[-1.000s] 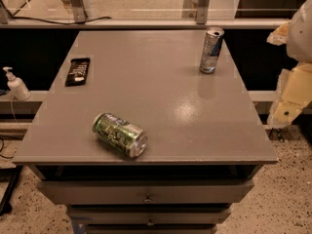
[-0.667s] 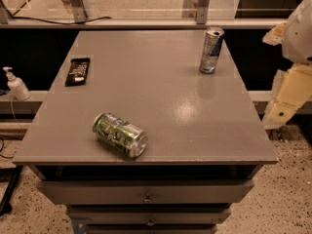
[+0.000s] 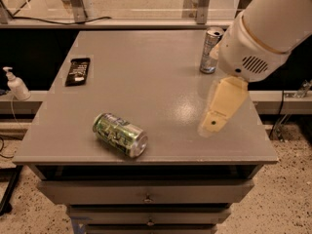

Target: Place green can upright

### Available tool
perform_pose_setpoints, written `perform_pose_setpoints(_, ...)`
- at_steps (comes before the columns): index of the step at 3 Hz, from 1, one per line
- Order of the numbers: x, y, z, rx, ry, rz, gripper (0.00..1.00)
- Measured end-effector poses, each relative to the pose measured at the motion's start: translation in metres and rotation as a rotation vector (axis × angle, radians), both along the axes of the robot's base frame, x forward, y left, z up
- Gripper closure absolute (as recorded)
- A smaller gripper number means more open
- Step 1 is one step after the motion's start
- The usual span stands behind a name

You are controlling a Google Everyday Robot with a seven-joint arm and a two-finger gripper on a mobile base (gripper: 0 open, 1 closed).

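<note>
Green can point(image 3: 120, 135) lies on its side near the tabletop's point(image 3: 146, 82) front edge, left of centre. The gripper point(image 3: 213, 123) hangs over the right side, well apart from it; it is wide open. A slim silver-blue can point(image 3: 211, 50) stands upright at the far right, and what seems to be a dark remote point(image 3: 78, 71) lies far left.

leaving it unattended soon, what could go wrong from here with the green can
1. The green can lies on its side near the table's front edge; a glancing touch from the pincer, which hangs over the table to the can's right in view, could roll it off.
2. The arm is close by the upright slim can and might knock it over when swinging across.
</note>
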State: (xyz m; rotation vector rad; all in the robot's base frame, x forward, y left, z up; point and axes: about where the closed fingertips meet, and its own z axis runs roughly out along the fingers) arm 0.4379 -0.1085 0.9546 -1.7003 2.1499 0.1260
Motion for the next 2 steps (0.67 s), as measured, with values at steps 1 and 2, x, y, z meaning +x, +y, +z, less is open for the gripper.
perform_pose_setpoints(1, -0.006, 0.0477, -0.0078, 0.091, 0.089, -0.053, 0.0)
perform_pose_setpoints(2, -0.006, 0.0477, -0.0078, 0.091, 0.089, -0.053, 0.0)
